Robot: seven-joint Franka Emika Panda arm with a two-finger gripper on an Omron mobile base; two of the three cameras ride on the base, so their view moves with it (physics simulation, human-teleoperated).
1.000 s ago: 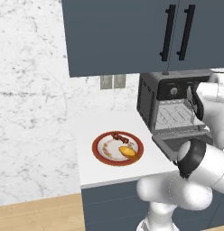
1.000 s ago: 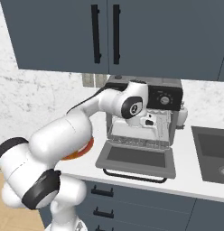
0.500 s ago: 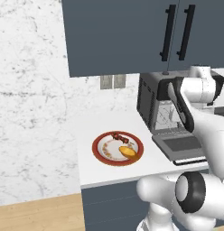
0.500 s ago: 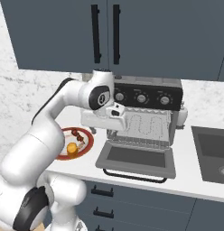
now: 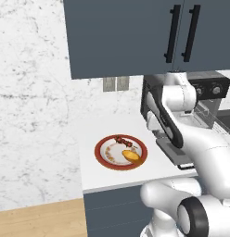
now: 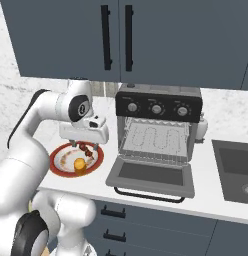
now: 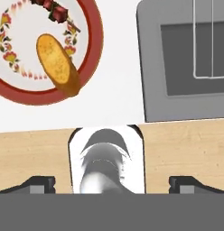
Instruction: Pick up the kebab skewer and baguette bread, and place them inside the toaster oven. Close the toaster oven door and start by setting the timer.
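Right base view: arm swung left off the oven (image 6: 157, 131) to above the plate (image 6: 57, 165), jaws spread wide, holding nothing. Skewer (image 7: 54, 11) and bread (image 7: 58, 64) sat on the plate; oven door (image 6: 151, 178) down. Pickup looked next.

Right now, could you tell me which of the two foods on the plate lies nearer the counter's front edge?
The baguette bread, the golden-orange loaf; the kebab skewer with dark red chunks lies behind it, toward the wall.
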